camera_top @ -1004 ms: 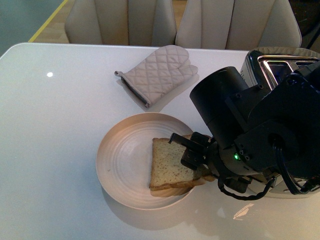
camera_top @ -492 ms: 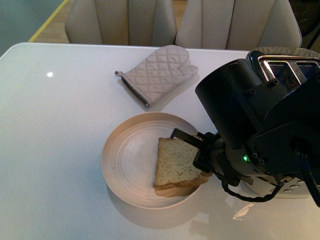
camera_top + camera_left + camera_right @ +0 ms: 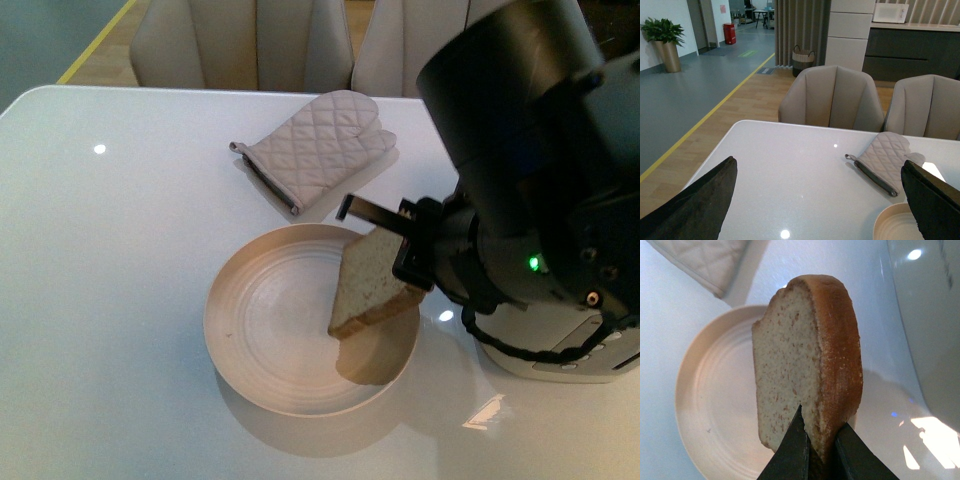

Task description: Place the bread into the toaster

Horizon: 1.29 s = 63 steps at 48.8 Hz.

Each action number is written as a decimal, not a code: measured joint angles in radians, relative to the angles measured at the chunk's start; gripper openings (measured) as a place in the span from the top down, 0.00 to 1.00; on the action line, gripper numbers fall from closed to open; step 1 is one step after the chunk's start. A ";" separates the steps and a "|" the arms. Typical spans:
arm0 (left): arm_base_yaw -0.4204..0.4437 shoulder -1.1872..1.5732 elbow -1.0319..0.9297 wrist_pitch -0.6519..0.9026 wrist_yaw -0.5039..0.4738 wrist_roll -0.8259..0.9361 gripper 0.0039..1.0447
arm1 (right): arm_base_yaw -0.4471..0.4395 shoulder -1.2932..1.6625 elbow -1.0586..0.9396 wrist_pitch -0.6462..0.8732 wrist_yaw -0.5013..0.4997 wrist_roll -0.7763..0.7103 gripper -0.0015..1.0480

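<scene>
Right end effector (image 3: 815, 447) clamps the bread (image 3: 795, 365) by its crust, tilted above the plate (image 3: 250, 330); carrying it to the toaster (image 3: 545, 345) and slotting it in remain

The right gripper (image 3: 819, 434) pinches the bread (image 3: 805, 365) at its crust, on edge over the plate (image 3: 710, 390). A mitt (image 3: 700, 260) and the toaster (image 3: 932, 320) sit nearby.
</scene>
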<state>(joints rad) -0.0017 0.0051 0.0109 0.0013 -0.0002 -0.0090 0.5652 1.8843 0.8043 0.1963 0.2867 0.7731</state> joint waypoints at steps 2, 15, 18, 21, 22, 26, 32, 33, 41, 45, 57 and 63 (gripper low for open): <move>0.000 0.000 0.000 0.000 0.000 0.000 0.06 | 0.000 -0.028 0.000 0.000 0.011 -0.027 0.96; 0.000 0.000 0.000 0.000 0.000 0.000 0.06 | -0.013 -0.146 0.005 -0.049 0.062 -0.146 0.96; 0.000 0.000 0.000 0.000 0.000 0.000 0.06 | -0.021 -0.179 0.008 -0.060 0.074 -0.172 0.96; 0.000 0.000 0.000 0.000 0.000 0.000 0.06 | -0.029 -0.206 0.012 -0.067 0.087 -0.196 0.96; 0.000 0.000 0.000 0.000 0.000 0.000 0.06 | -0.033 -0.219 0.016 -0.072 0.088 -0.201 0.96; 0.000 0.000 0.000 0.000 0.000 0.000 0.06 | -0.050 -0.267 0.030 -0.089 0.103 -0.236 0.96; 0.000 0.000 0.000 0.000 0.000 0.000 0.06 | -0.092 -0.365 0.076 -0.135 0.142 -0.327 0.96; 0.000 0.000 0.000 0.000 0.000 0.000 0.06 | -0.099 -0.378 0.082 -0.140 0.150 -0.343 0.96; 0.000 0.000 0.000 0.000 0.000 0.000 0.06 | -0.158 -0.455 0.145 -0.204 0.166 -0.456 0.96; 0.000 0.000 0.000 0.000 0.000 0.000 0.06 | -0.187 -0.477 0.179 -0.245 0.171 -0.516 0.96; 0.000 0.000 0.000 0.000 0.000 0.000 0.06 | -0.219 -0.507 0.196 -0.320 0.253 -0.653 0.96; 0.000 0.000 0.000 0.000 0.000 0.000 0.06 | -0.189 -0.505 0.170 -0.353 0.320 -0.641 0.96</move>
<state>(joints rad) -0.0017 0.0051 0.0109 0.0013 -0.0002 -0.0090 0.3759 1.3792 0.9745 -0.1566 0.6064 0.1318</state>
